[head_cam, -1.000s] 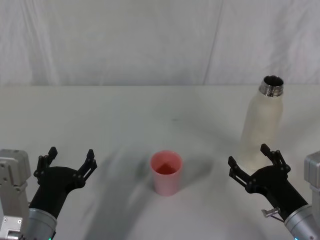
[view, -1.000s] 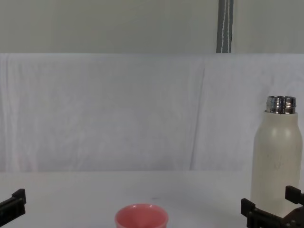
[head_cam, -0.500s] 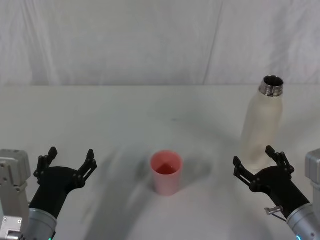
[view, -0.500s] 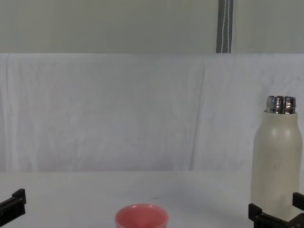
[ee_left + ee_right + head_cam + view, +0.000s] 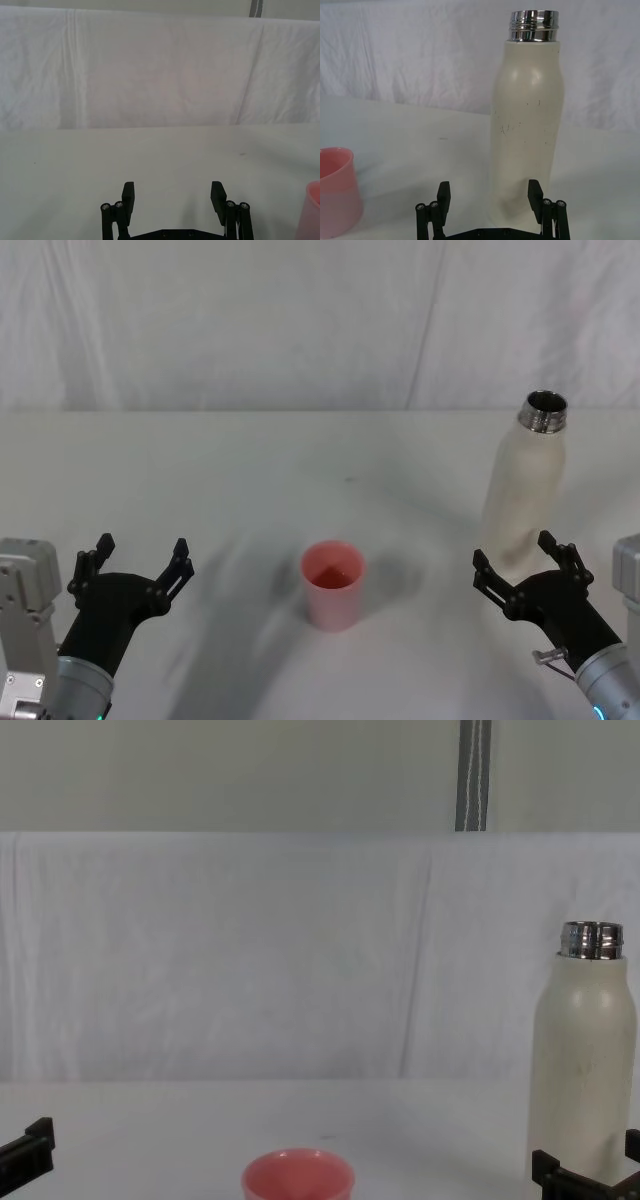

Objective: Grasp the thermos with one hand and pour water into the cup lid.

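White table [image 5: 250, 470] is carrying everything. Thermos [image 5: 524, 483] is standing upright, uncapped, well to the right of the cup lid [image 5: 333, 584] and a little farther back. Right gripper [image 5: 526, 565] is hovering just in front of the thermos base, fingers spread wide, not touching it. Left gripper [image 5: 137, 561] is sitting low, left of the cup lid and well apart, fingers also spread. Cup lid is standing upright, near centre.

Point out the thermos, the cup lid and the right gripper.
thermos [image 5: 527, 130], right wrist view, mid body.
cup lid [image 5: 333, 585], head view, its front wall.
right gripper [image 5: 522, 564], head view, midway between its open fingertips.
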